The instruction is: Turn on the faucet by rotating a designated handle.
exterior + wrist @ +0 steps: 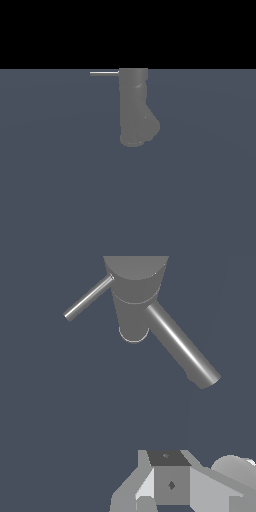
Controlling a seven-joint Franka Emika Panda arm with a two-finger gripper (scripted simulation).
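The matte dark grey cylindrical faucet (133, 105) stands upright near the middle of the tabletop, its top level with the line where the surface meets the black background. Its body shows stepped rings near the top and a short bulging stub low on the side toward the exterior view's right; in the wrist view the same faucet (134, 296) carries a longer, glossy grey spout tube (182, 346) slanting away from the cylinder. The thin straight light-grey rod handle (104, 73) projects level from the top of the cylinder toward the exterior view's left, and it also shows in the wrist view (88, 297), angled off the opposite side from the spout. The flat, plain slate-blue tabletop (60, 190) fills the lower part of the exterior view. The pale grey blocky gripper (170, 486) appears only partly in the wrist view, well apart from the faucet; whether the jaws are wide or narrow cannot be told.
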